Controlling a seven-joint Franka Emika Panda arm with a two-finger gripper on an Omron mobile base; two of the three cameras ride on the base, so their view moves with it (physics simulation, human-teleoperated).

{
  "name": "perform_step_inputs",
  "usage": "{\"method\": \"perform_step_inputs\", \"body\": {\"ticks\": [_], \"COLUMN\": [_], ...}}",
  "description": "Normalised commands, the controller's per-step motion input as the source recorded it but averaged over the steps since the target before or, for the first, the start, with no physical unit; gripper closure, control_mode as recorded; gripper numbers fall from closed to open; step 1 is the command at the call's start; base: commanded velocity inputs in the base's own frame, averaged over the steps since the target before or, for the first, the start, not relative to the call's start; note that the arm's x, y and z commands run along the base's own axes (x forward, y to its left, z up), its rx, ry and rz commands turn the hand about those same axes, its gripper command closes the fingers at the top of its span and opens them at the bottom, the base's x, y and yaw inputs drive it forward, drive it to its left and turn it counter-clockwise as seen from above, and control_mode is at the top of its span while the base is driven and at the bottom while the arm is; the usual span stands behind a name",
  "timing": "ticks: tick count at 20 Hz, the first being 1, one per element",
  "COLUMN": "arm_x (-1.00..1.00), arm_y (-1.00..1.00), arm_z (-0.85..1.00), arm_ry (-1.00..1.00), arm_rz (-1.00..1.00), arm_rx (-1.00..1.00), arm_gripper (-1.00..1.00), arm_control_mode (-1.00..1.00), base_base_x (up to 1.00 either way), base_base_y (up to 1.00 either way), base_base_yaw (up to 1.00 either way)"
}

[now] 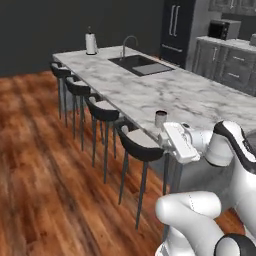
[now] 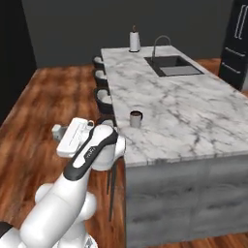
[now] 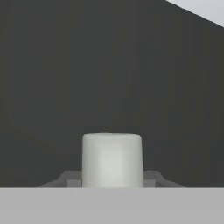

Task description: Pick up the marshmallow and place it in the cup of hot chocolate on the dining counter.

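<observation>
In the hand view the marshmallow, a pale cream block, sits between the two finger tips of my gripper, which is shut on it, facing a dark wall. The hand hangs level beside the near left corner of the dining counter, out over the floor, with the gripper pointing away from the counter. The cup of hot chocolate, a small grey mug with brown liquid, stands near the counter's front edge, to the right of the hand in the right base view.
Black stools line the counter's left side above the wood floor. A sink with a faucet is set into the far part of the top. A paper towel roll stands at the far corner. Dark cabinets and a fridge lie behind.
</observation>
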Motion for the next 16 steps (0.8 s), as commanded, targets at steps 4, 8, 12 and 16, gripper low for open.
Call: {"method": "perform_step_inputs", "body": {"ticks": [4,8,12,16], "arm_x": [0.00,0.00,0.00,0.00], "arm_y": [0.00,0.00,0.00,0.00], "arm_z": [0.00,0.00,0.00,0.00], "arm_ry": [0.00,0.00,0.00,0.00], "arm_rz": [0.00,0.00,0.00,0.00], "arm_rx": [0.00,0.00,0.00,0.00], "arm_gripper": [1.00,1.00,1.00,1.00], "arm_control_mode": [1.00,1.00,1.00,1.00], "base_base_x": [0.44,0.36,0.14,0.00], "base_base_y": [0.77,0.89,0.97,0.97], "base_base_yaw": [-0.76,-0.71,-0.67,-0.66]}}
